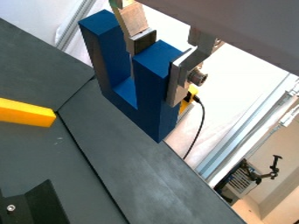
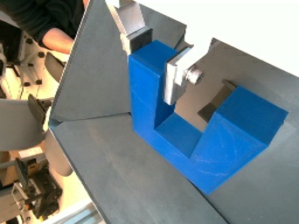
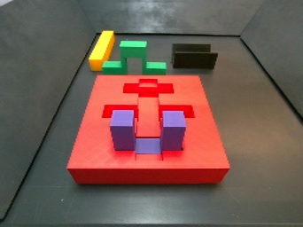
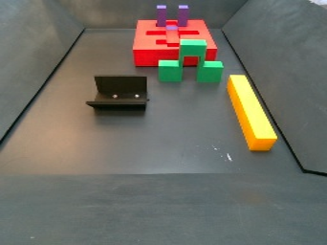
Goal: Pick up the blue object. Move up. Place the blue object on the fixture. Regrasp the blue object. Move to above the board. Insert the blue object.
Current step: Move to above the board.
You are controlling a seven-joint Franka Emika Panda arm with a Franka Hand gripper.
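The gripper is holding the blue block up off the floor. It shows in both wrist views, but not in either side view, so I cannot tell where over the table it is hanging.

One prong of the block is sitting between the two silver fingers. The fingers are pressing on that prong from both sides, narrow and tight on it. The other prong is sticking out free beside them, and the bar that joins the prongs is hanging lower, away from the gripper. In a wrist view the blue block is looking like a letter U with its open end toward the gripper.

In a side view the red board is lying in the middle of the floor. A purple block is standing in it, prongs up. Past the board, the green block is at about 12 o'clock, the yellow bar at about 11 o'clock, and the black fixture at about 1 o'clock. The fixture is standing apart from the green block, not touching it.

A bit of the yellow bar is showing on the floor in a wrist view.
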